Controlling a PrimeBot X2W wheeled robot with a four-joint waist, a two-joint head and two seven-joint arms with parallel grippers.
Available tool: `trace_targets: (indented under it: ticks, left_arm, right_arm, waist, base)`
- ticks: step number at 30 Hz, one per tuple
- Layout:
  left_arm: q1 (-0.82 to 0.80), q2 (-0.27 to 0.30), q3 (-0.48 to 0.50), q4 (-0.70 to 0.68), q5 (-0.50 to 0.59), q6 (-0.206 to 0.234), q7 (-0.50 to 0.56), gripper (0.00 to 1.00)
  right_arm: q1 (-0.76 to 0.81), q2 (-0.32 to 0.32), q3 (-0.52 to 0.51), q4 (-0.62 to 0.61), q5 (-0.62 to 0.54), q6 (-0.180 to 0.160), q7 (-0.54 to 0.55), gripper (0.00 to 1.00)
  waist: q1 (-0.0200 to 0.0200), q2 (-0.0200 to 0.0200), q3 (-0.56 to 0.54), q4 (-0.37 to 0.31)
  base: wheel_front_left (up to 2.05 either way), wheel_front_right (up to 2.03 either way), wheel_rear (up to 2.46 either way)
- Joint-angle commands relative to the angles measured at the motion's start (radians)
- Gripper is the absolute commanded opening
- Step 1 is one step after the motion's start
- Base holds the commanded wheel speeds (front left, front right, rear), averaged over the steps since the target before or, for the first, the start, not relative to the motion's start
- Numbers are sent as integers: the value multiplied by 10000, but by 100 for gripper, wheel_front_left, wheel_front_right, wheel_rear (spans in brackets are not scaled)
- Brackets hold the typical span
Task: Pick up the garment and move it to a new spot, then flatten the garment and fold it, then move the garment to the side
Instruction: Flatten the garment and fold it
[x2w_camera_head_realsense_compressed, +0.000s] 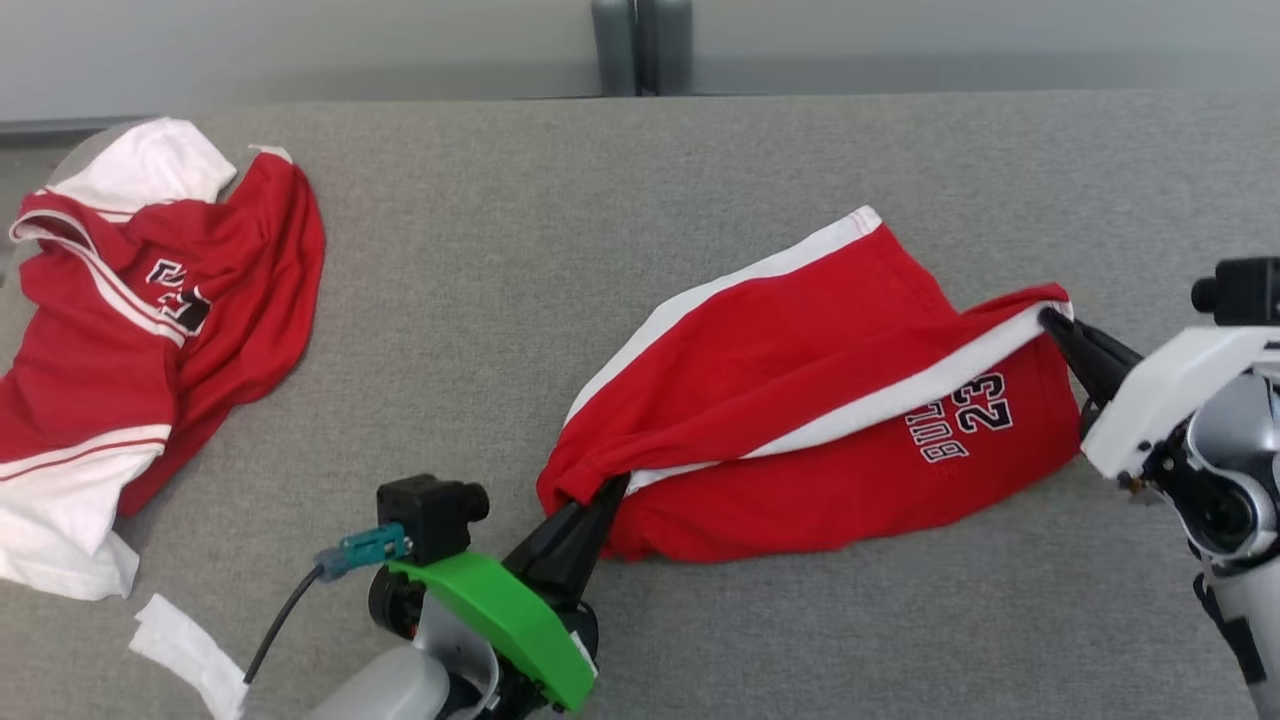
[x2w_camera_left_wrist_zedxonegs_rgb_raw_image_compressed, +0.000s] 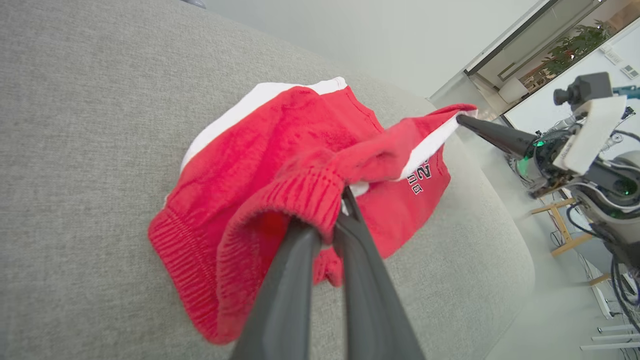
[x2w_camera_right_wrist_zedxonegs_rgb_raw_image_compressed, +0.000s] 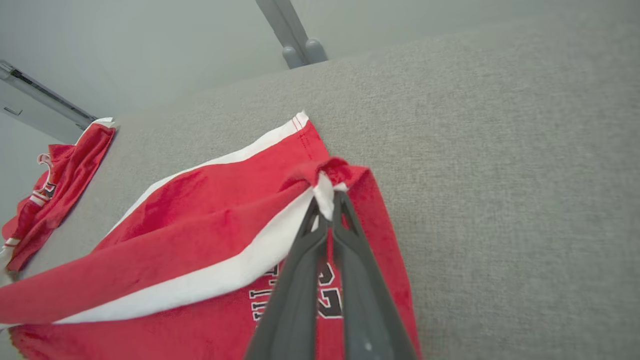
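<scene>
The garment (x2w_camera_head_realsense_compressed: 800, 400) is a pair of red shorts with white side stripes and dark "BULLS 23" lettering, lying half folded on the grey table. My left gripper (x2w_camera_head_realsense_compressed: 612, 490) is shut on its ribbed waistband at the lower left; the left wrist view shows the garment (x2w_camera_left_wrist_zedxonegs_rgb_raw_image_compressed: 280, 165) bunched around the left gripper (x2w_camera_left_wrist_zedxonegs_rgb_raw_image_compressed: 336, 221). My right gripper (x2w_camera_head_realsense_compressed: 1048, 320) is shut on the hem corner at the right, where the white stripe ends. In the right wrist view the garment (x2w_camera_right_wrist_zedxonegs_rgb_raw_image_compressed: 200, 240) is pinched at that corner by the right gripper (x2w_camera_right_wrist_zedxonegs_rgb_raw_image_compressed: 327, 202), lifted slightly off the table.
A red and white jersey (x2w_camera_head_realsense_compressed: 140, 330) lies crumpled at the table's left end, also seen as the jersey (x2w_camera_right_wrist_zedxonegs_rgb_raw_image_compressed: 55, 190) far left. A white scrap (x2w_camera_head_realsense_compressed: 185, 650) lies near the front left edge. The grey table (x2w_camera_head_realsense_compressed: 640, 180) stretches bare behind the shorts; a grey post (x2w_camera_head_realsense_compressed: 640, 45) stands beyond it.
</scene>
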Motion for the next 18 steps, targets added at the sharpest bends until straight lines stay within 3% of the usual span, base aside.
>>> trace_targets:
  ticks: [1,9,18]
  left_arm:
    - [-334,-10,-35,84,133,-13,135,0]
    - [-1450,-386,-210,468,246,-313,712,0]
    - [-1779,-830,-105,1084,56,-258,709,0]
  right_arm:
    - [-446,-82,159,303,-172,2,157,0]
    - [-2611,-281,907,2073,-619,4,586,0]
    - [-3879,-603,1282,3217,-837,2,663,0]
  waist:
    - [1,0,1048,1084]
    - [1,0,1190,1696]
    - [1,0,1373,1927]
  base:
    - [0,0,0]
    - [0,0,0]
    - [0,0,0]
